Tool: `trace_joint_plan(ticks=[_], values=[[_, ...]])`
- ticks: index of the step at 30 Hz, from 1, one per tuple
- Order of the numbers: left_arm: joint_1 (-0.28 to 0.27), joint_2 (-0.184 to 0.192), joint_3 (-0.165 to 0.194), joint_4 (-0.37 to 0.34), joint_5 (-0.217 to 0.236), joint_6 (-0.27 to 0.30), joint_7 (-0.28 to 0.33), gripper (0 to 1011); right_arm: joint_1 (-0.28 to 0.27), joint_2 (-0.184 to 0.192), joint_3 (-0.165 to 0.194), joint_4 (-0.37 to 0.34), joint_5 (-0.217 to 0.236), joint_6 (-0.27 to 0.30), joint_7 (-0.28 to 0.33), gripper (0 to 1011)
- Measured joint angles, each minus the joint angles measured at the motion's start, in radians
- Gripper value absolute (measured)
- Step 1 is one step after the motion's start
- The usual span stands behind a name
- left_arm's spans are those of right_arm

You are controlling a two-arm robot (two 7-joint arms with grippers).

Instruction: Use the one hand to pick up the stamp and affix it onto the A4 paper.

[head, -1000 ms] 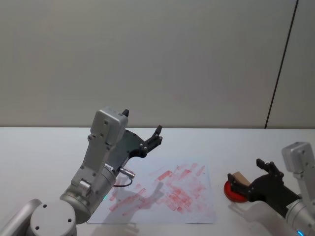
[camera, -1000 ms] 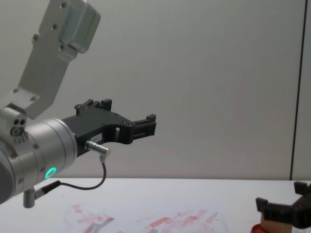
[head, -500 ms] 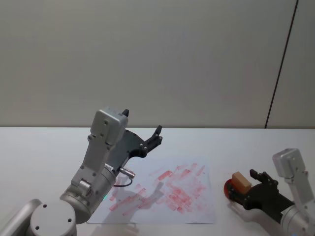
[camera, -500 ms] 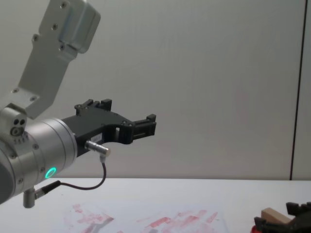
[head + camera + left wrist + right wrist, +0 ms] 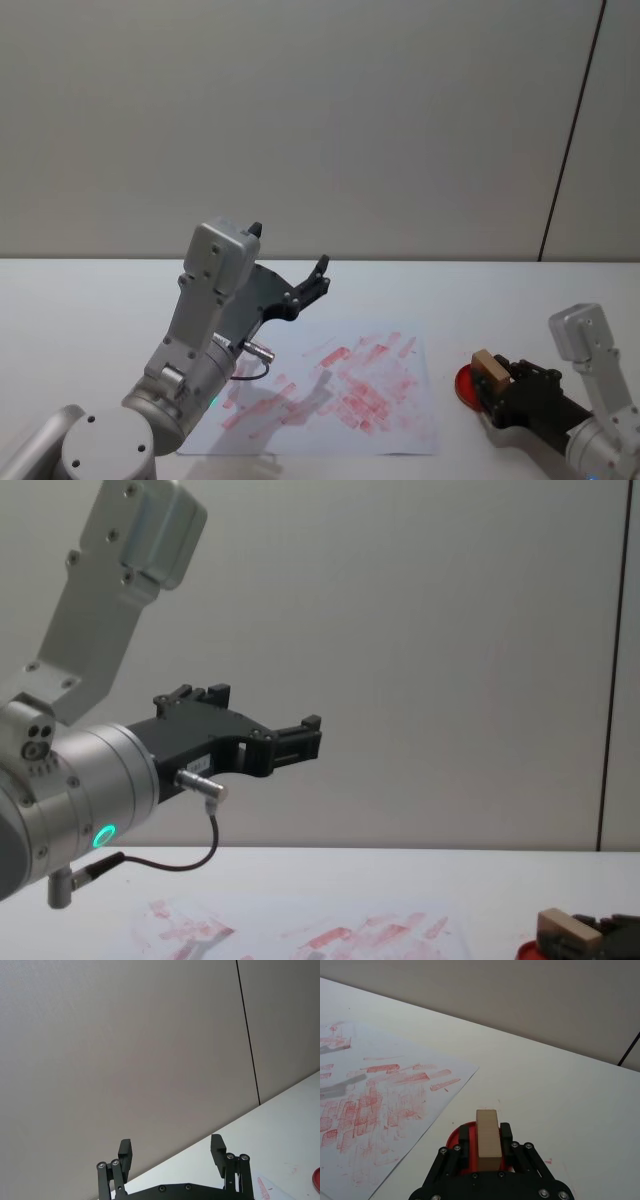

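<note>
The stamp (image 5: 487, 366), a light-tan wooden block, stands on the red round ink pad (image 5: 465, 384) at the table's right. My right gripper (image 5: 496, 378) is closing on it. In the right wrist view the black fingers (image 5: 463, 1135) stand on both sides of the stamp (image 5: 487, 1137) over the ink pad (image 5: 454, 1136). The A4 paper (image 5: 340, 392), covered in red marks, lies flat to the left of the pad and shows too in the right wrist view (image 5: 370, 1100). My left gripper (image 5: 318, 275) hangs open, high above the paper's far-left part.
The left arm's silver wrist with a green ring (image 5: 100, 835) and a looped cable (image 5: 205, 855) fills the chest view's left side. White table (image 5: 90, 300) spreads around the paper. A plain wall stands behind.
My right gripper has moved down and its fingers are closing onto the stamp on the ink pad. The left arm has not moved.
</note>
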Motion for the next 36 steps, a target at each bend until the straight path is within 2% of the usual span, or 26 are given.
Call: trace_joint_plan(ticks=[3,6,8,21,36], values=[[0.0,0.0,0.0,0.0,0.0,0.0,0.0,1002,0.004,-0.002,0.0,0.006,0.001,0.0,0.0,358],[0.0,0.0,0.0,0.0,0.0,0.0,0.0,1002,0.01,-0.005,0.0,0.014,0.002,-0.003,0.002,234],[0.0,0.0,0.0,0.0,0.0,0.0,0.0,1002,0.013,-0.006,0.0,0.017,0.002,-0.008,0.002,217],[0.0,0.0,0.0,0.0,0.0,0.0,0.0,1002,0.018,-0.011,-0.005,-0.004,-0.005,-0.045,0.029,217],[0.0,0.0,0.0,0.0,0.0,0.0,0.0,1002,0.027,-0.045,-0.046,-0.037,-0.027,-0.061,0.09,217]])
